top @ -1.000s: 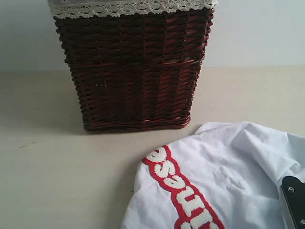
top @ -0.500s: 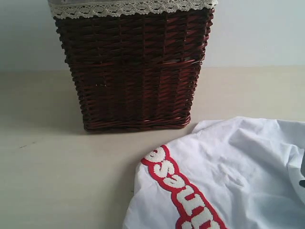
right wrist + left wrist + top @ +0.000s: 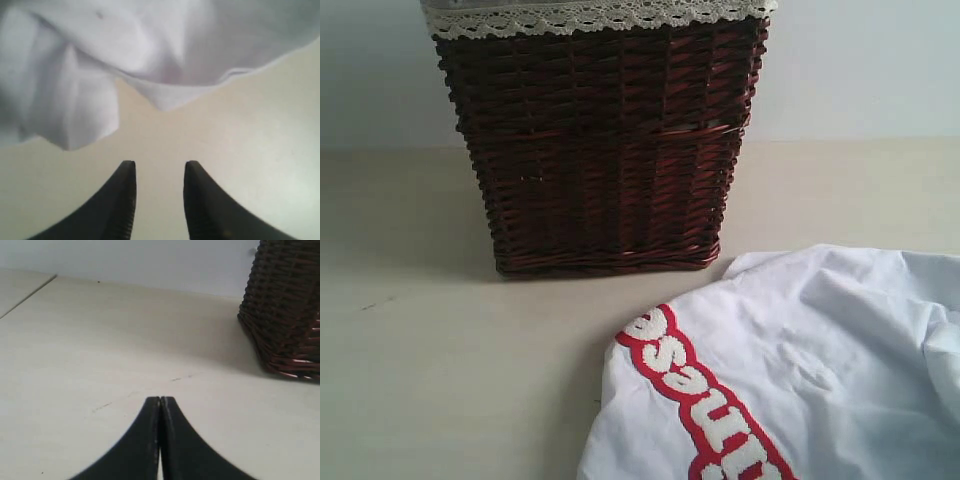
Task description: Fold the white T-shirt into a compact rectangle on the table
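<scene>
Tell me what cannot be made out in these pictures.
- Exterior view: the white T-shirt is cut off by the bottom and right edges, so its lettering is incomplete.
- Exterior view: the basket is cut off by the top edge; its inside is hidden.
- Right wrist view: the T-shirt is blurred; which part is unclear.

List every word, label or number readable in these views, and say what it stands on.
T-shirt: white letters outlined in red, slanted and cut off by the picture's edge; no word can be read for sure.
Basket: no text.
Table: no text.
</scene>
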Robot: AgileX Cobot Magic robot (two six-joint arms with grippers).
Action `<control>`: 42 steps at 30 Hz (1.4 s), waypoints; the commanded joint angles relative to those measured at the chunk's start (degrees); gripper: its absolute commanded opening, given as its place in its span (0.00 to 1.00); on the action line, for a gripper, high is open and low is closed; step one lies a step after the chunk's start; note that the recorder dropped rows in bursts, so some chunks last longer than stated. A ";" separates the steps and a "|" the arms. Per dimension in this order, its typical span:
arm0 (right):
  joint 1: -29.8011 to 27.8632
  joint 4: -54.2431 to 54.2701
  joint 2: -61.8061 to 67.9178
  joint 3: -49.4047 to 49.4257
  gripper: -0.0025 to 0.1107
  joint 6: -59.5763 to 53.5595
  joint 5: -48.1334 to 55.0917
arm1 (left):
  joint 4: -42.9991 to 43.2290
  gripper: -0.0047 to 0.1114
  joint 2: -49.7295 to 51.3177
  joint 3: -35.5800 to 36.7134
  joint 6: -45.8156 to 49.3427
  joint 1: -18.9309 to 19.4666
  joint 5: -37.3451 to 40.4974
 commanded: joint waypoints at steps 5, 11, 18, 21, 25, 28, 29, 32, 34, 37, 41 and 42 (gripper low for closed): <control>-6.69 24.07 7.98 -0.13 0.27 -7.60 -7.64 | 0.01 0.04 -0.36 -0.23 -0.13 -0.15 -0.75; -6.81 22.92 14.47 -0.13 0.26 -8.19 -13.00 | 0.01 0.04 -0.36 -0.23 -0.13 -0.15 -0.75; -6.81 21.88 14.60 -5.67 0.26 -9.75 -17.56 | 0.01 0.04 -0.36 -0.23 -0.13 -0.15 -0.75; -6.81 23.07 14.84 -7.93 0.26 -13.15 -19.82 | 0.01 0.04 -0.36 -0.23 -0.13 -0.15 -0.75; -6.64 27.00 17.35 -10.23 0.26 -18.15 -22.04 | 0.01 0.04 -0.36 -0.23 -0.13 -0.15 -0.75; -6.64 35.42 21.61 -11.73 0.26 -25.94 -21.36 | 0.01 0.04 -0.36 -0.23 -0.13 -0.15 -0.75; -6.64 37.70 23.11 -12.17 0.26 -28.97 -20.73 | 0.01 0.04 -0.36 -0.23 -0.13 -0.15 -0.75; -6.64 44.49 25.95 -12.80 0.26 -38.22 -18.53 | 0.01 0.04 -0.36 -0.23 -0.13 -0.15 -0.75; -6.64 50.14 26.08 -12.95 0.26 -44.83 -16.93 | 0.01 0.04 -0.36 -0.23 -0.13 -0.15 -0.75; -6.64 60.59 25.28 -12.95 0.26 -57.29 -13.09 | 0.01 0.04 -0.36 -0.23 -0.13 -0.15 -0.75; -6.53 67.93 24.63 -12.95 0.26 -69.50 -1.11 | 0.01 0.04 -0.36 -0.23 -0.13 -0.15 -0.75; -6.04 67.29 24.93 -12.95 0.26 -68.95 0.72 | 0.01 0.04 -0.36 -0.23 -0.13 -0.15 -0.75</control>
